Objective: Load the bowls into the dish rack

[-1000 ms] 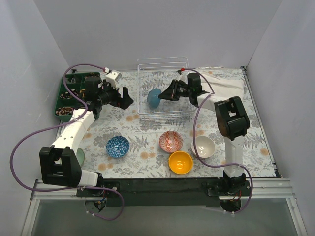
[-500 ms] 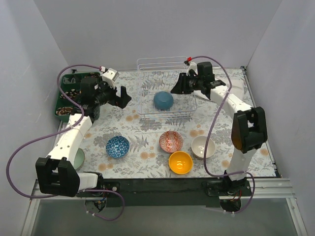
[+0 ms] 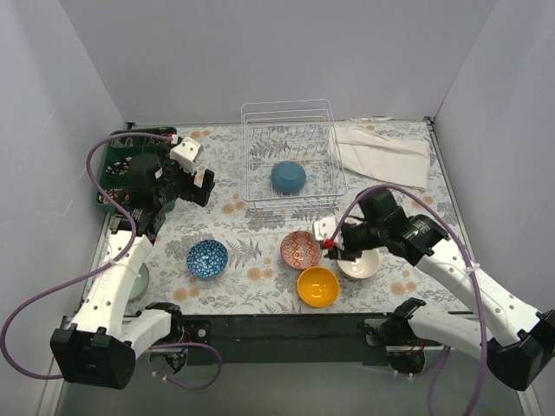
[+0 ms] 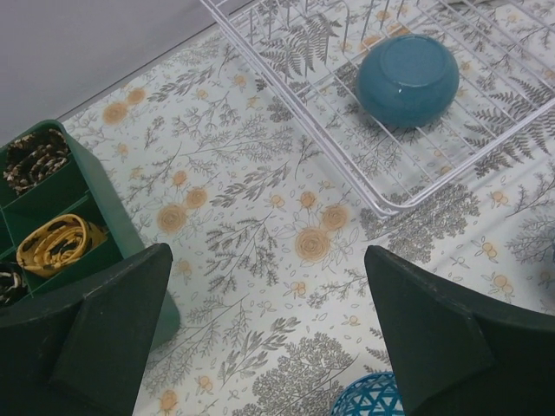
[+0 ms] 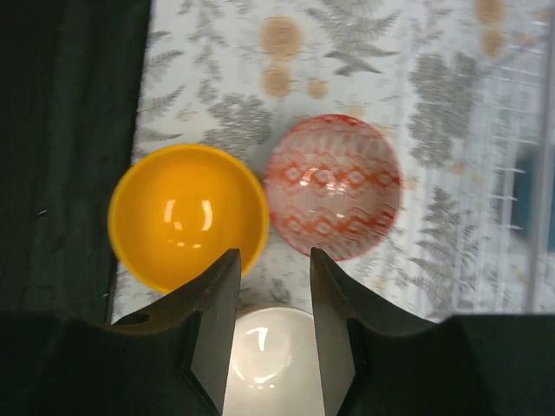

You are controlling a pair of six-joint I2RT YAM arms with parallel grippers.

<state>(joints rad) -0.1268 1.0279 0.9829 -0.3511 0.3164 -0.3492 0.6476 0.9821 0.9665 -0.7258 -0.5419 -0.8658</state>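
Observation:
The white wire dish rack (image 3: 292,205) stands at the back middle, with a plain teal-blue bowl (image 3: 288,177) (image 4: 408,80) lying upside down inside it. On the mat sit a blue-patterned bowl (image 3: 207,258) (image 4: 368,400), a red-patterned bowl (image 3: 301,250) (image 5: 334,186), an orange-yellow bowl (image 3: 318,286) (image 5: 186,217) and a white bowl (image 3: 362,265) (image 5: 269,355). A pale green bowl (image 3: 140,279) peeks out behind the left arm. My right gripper (image 3: 334,245) (image 5: 273,254) hangs open over the white bowl's far rim, holding nothing. My left gripper (image 3: 205,186) (image 4: 269,347) is open and empty, above the mat left of the rack (image 4: 299,114).
A dark green compartment tray (image 3: 130,160) (image 4: 52,234) with small items stands at the back left. A folded white cloth (image 3: 381,152) lies right of the rack. Grey walls close in three sides; a black strip runs along the near edge.
My right gripper opened, left the teal-blue bowl in the rack, and swung back to the near side above the white bowl. My left arm drew back toward the left.

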